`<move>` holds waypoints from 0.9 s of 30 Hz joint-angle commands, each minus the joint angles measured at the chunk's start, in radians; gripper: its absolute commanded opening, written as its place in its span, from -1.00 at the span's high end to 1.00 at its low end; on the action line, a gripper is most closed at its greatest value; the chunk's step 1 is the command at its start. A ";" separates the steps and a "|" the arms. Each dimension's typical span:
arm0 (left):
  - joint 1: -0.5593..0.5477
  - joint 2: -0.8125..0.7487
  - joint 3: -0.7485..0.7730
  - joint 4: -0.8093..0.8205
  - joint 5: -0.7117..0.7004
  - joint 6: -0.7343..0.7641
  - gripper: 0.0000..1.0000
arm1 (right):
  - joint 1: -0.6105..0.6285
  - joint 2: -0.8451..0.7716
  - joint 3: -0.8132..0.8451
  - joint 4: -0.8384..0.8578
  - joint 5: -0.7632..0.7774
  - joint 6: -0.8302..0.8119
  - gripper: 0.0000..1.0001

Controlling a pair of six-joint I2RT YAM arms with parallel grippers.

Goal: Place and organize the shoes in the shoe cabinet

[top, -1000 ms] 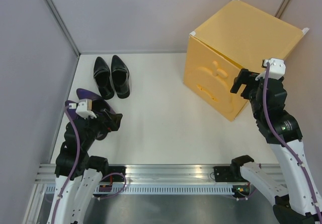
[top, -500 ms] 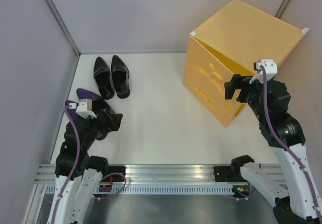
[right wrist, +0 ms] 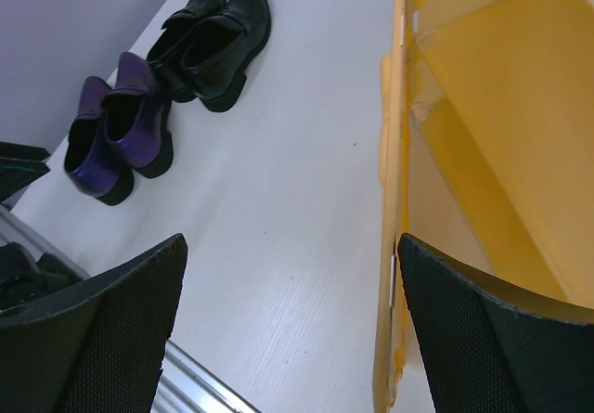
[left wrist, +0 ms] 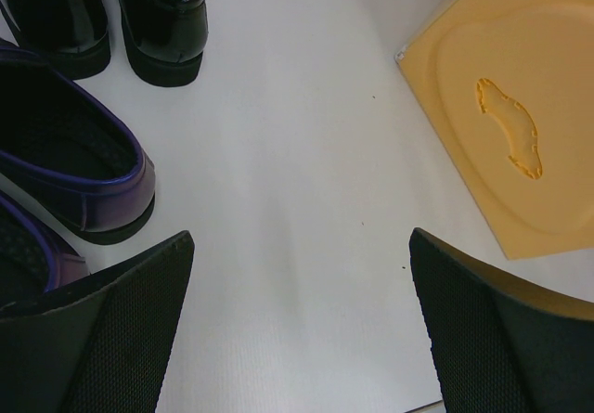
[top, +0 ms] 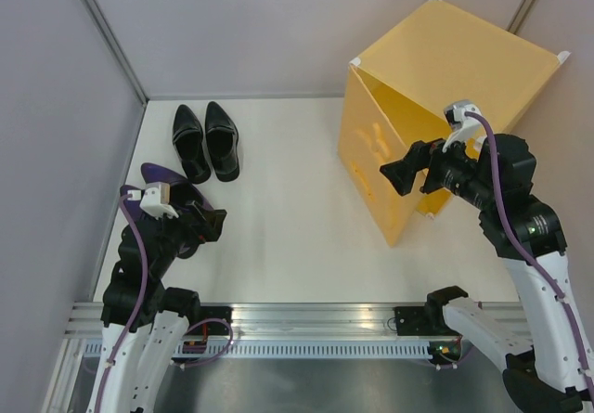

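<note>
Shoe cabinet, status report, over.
Left pincer open, empty. Right pincer open at shoe cabinet door edge. Door ajar; black pair, purple pair on table, outside. Opening partly blocked.

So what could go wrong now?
The door is only partly open, and the right fingers are spread, not pinching it, so it might swing shut. It also sticks out toward the shoes' side, so the purple shoes could bump it on the way into the cabinet.
</note>
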 commanded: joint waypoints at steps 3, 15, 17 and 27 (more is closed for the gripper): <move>-0.005 0.001 -0.012 0.038 0.003 0.031 -1.00 | 0.004 0.036 0.014 0.083 -0.201 0.105 -0.96; -0.005 -0.001 -0.012 0.037 0.002 0.028 -0.99 | 0.183 0.165 0.036 0.261 -0.163 0.218 -0.96; -0.005 -0.002 -0.012 0.037 -0.002 0.028 -1.00 | 0.225 0.205 0.043 0.281 -0.127 0.226 -0.96; -0.005 -0.004 -0.011 0.034 -0.023 0.024 -1.00 | 0.395 0.375 0.111 0.505 0.006 0.280 -0.96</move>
